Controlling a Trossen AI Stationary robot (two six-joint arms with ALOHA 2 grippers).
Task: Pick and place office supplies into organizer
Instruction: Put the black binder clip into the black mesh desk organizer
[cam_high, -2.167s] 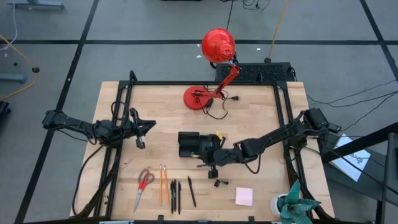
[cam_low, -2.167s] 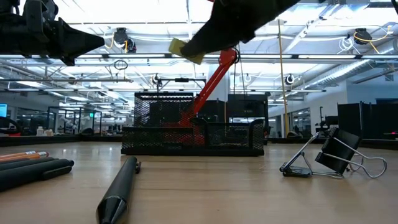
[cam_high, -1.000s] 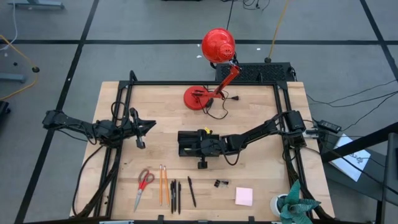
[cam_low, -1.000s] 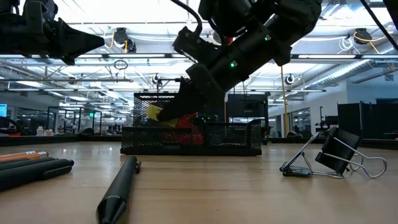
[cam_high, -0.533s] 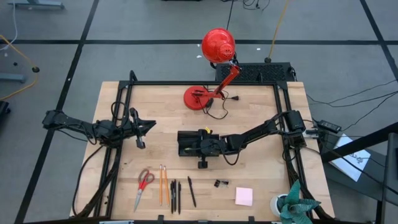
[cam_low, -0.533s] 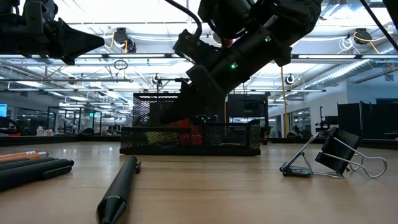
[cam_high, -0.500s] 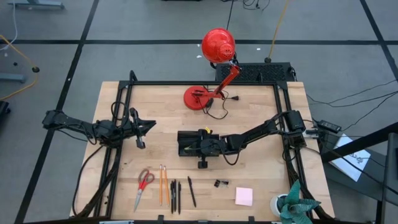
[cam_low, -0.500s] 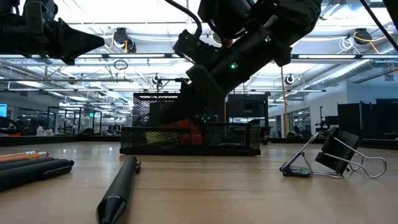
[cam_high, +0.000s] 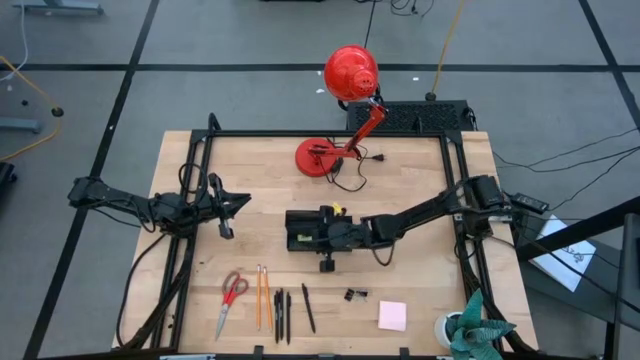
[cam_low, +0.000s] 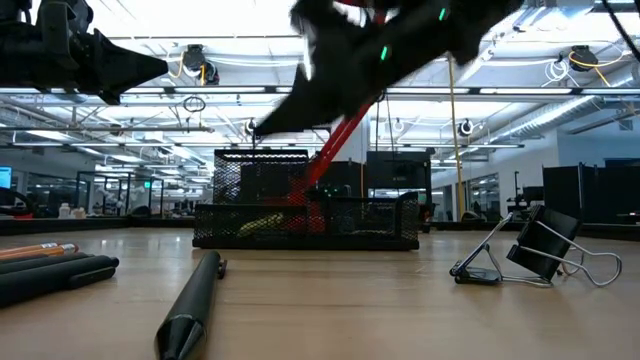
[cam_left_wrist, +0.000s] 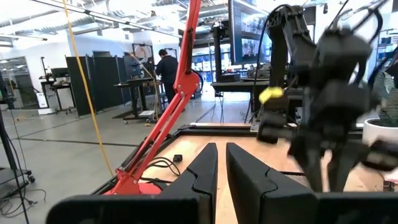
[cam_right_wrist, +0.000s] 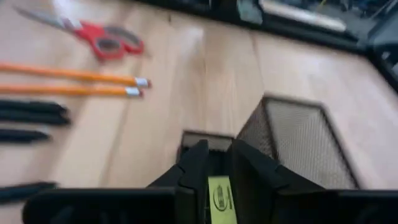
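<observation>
The black mesh organizer (cam_high: 303, 230) stands mid-table. The small yellow-green piece (cam_low: 262, 224) lies in its low section and also shows in the right wrist view (cam_right_wrist: 219, 198), below my fingers. My right gripper (cam_low: 265, 122) hangs open above the organizer (cam_low: 310, 215), holding nothing. The red-handled scissors (cam_high: 232, 295), orange pencils (cam_high: 262, 298), black pens (cam_high: 283, 312), a black clip (cam_high: 353, 295) and the pink sticky-note pad (cam_high: 392, 316) lie along the near edge. My left gripper (cam_high: 243, 203) waits slightly open at the left, above the table.
A red desk lamp (cam_high: 340, 110) stands behind the organizer, its base (cam_high: 320, 157) on the far part of the table. A potted plant (cam_high: 470, 330) sits at the near right corner. A large binder clip (cam_low: 530, 250) and a pen (cam_low: 195, 305) lie near the low camera.
My right gripper has let go of the yellow-green piece, which has dropped flat into the organizer's low section. It has then risen clear above the organizer and drawn slightly back toward the table's right edge.
</observation>
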